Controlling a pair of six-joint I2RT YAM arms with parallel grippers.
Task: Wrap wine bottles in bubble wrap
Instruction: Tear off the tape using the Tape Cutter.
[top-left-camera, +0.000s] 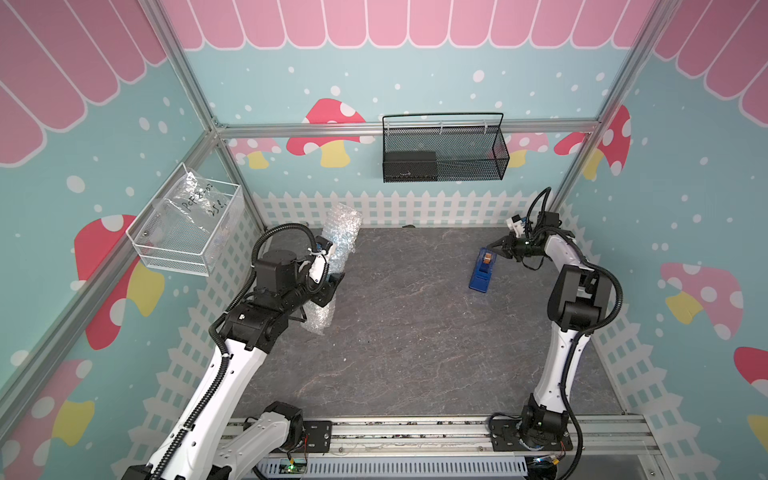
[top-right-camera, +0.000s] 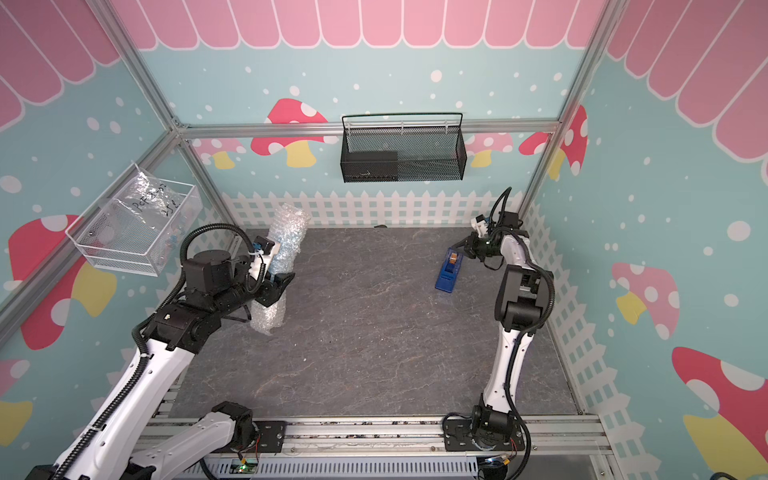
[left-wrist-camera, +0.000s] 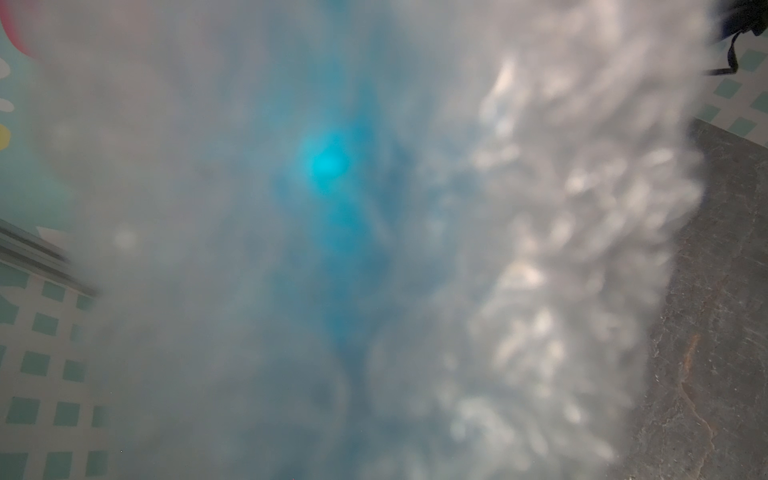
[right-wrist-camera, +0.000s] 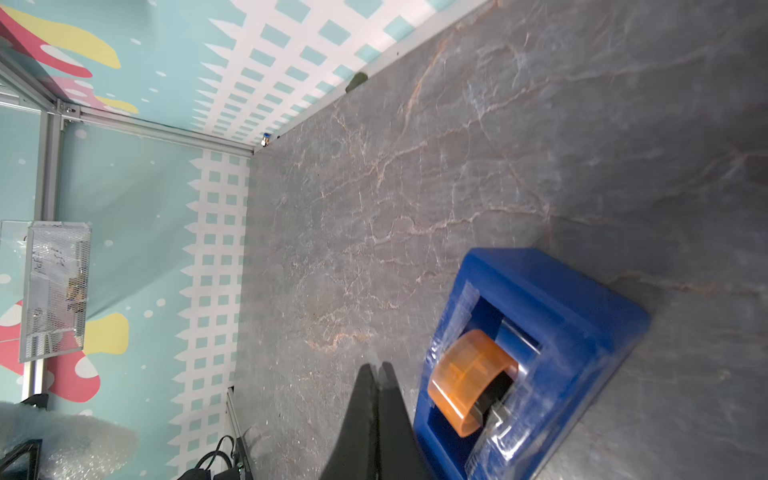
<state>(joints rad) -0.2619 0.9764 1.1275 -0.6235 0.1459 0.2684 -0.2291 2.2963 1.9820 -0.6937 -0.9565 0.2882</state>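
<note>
My left gripper (top-left-camera: 328, 286) is clamped around the middle of the bubble wrap (top-left-camera: 341, 230), which is rolled about the bottle (left-wrist-camera: 328, 166) and held tilted at the tabletop's (top-left-camera: 415, 332) far left. I judge this stops the roll springing open. My right gripper (top-left-camera: 492, 245), jaws pressed together, sits just beside the tape dispenser (top-left-camera: 482, 272) at far right, likely there to fetch tape.

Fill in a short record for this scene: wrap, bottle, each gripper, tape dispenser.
bubble wrap: rolled around the wine bottle, standing roughly on end, left rear of table
wine bottle: blue blur inside the wrap
left gripper: closed around the roll's middle
right gripper: shut on the tape's end, beside the tape dispenser
tape dispenser: blue, on the table, right rear
</note>
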